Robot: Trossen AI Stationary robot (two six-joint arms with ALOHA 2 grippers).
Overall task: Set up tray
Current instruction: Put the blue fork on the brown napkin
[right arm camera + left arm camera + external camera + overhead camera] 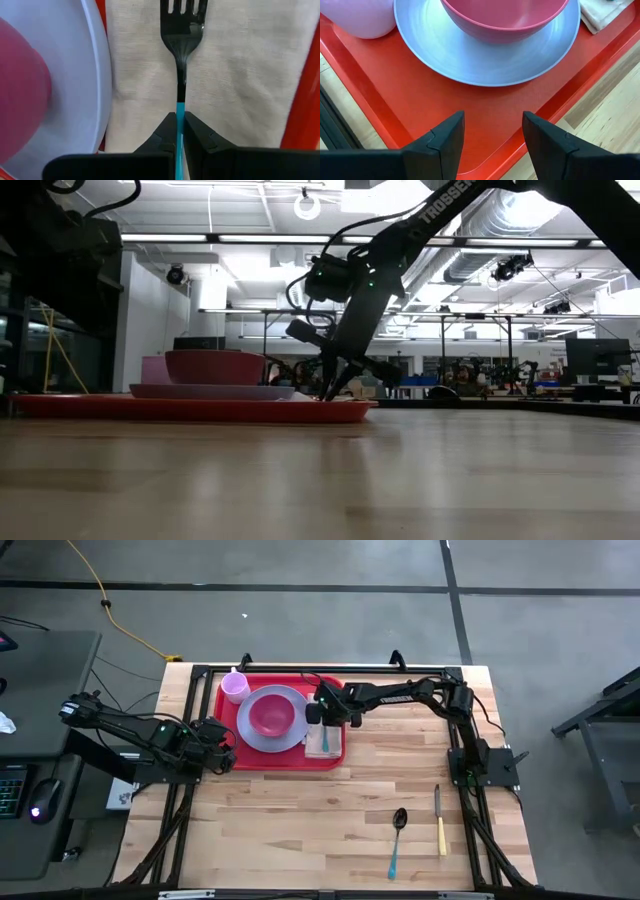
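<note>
High view, upper centre: the tray on the desk. My right tool, clamped on the fork, holds its handle lengthwise over the napkin, right of the plate. My left tool waits open at the tray's lower-left corner.

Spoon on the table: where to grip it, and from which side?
Grip the spoon at mid-handle, on the slim teal stretch, from straight above, fingers spanning its width. It lies flat on bare wood, dark bowl toward the tray; the knife lies apart on one side, so there's clearance.
</note>
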